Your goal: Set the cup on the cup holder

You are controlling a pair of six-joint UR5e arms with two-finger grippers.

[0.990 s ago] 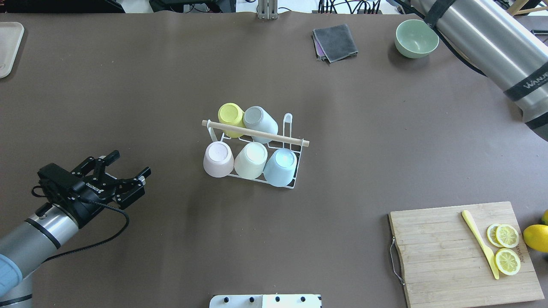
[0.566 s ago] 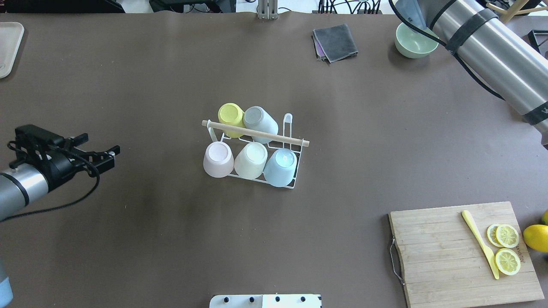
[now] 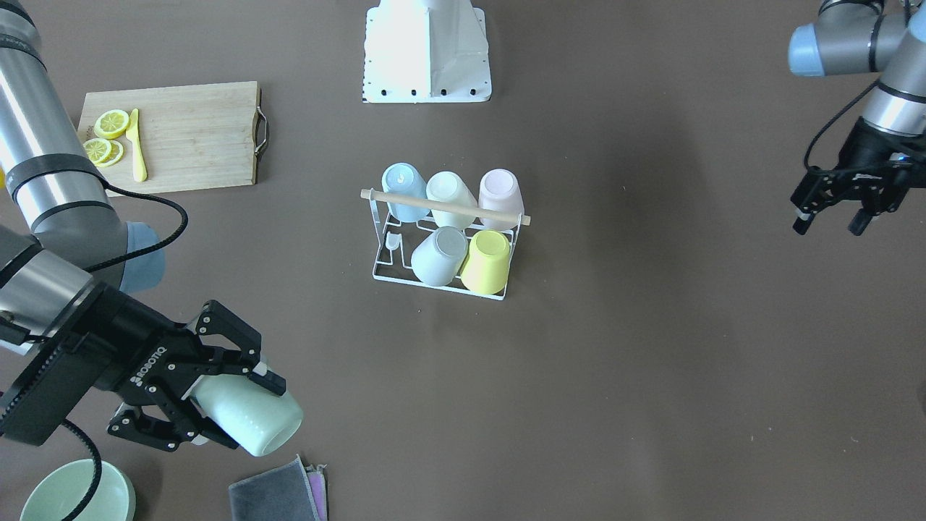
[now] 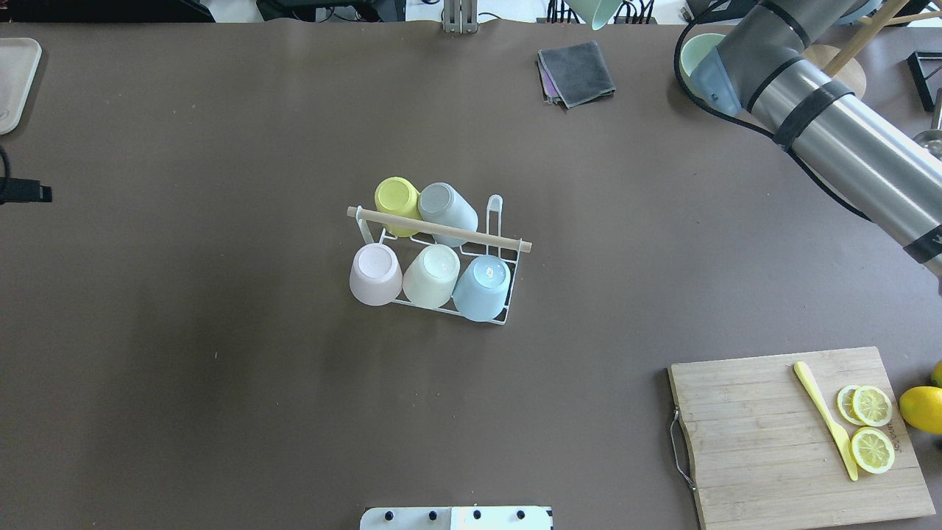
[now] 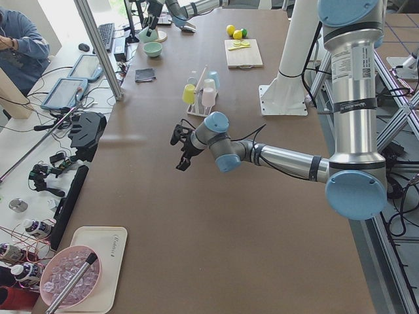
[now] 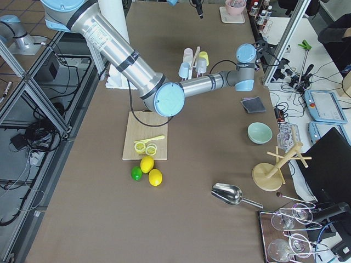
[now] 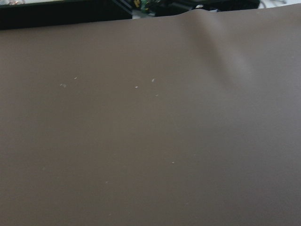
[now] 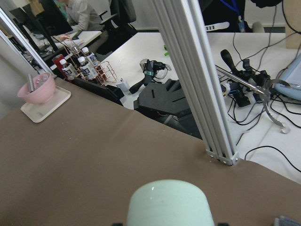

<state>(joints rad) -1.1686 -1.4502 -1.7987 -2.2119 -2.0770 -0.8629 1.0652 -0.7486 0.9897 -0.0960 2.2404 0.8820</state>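
Observation:
The white wire cup holder (image 3: 381, 269) (image 4: 497, 206) with its wooden rod stands mid-table. It carries several upturned cups: yellow, grey, pink, cream and blue. One prong at its end is bare. My right gripper (image 3: 242, 411) is shut on a mint green cup (image 3: 257, 423), held on its side above the far right part of the table, well away from the holder. The cup's rim shows at the top edge of the overhead view (image 4: 596, 10) and its base fills the bottom of the right wrist view (image 8: 169, 202). My left gripper (image 3: 828, 223) is open and empty near the table's left edge.
A green bowl (image 4: 692, 59) and a folded grey cloth (image 4: 578, 70) lie at the far right, below the right arm (image 4: 817, 118). A cutting board (image 4: 765, 442) with lemon slices and a yellow knife lies near right. A tray (image 4: 11, 81) sits far left.
My left arm has drawn back to the left until only a fingertip shows at the overhead view's edge. My right arm has swung inward at the far right, bringing the mint cup into view.

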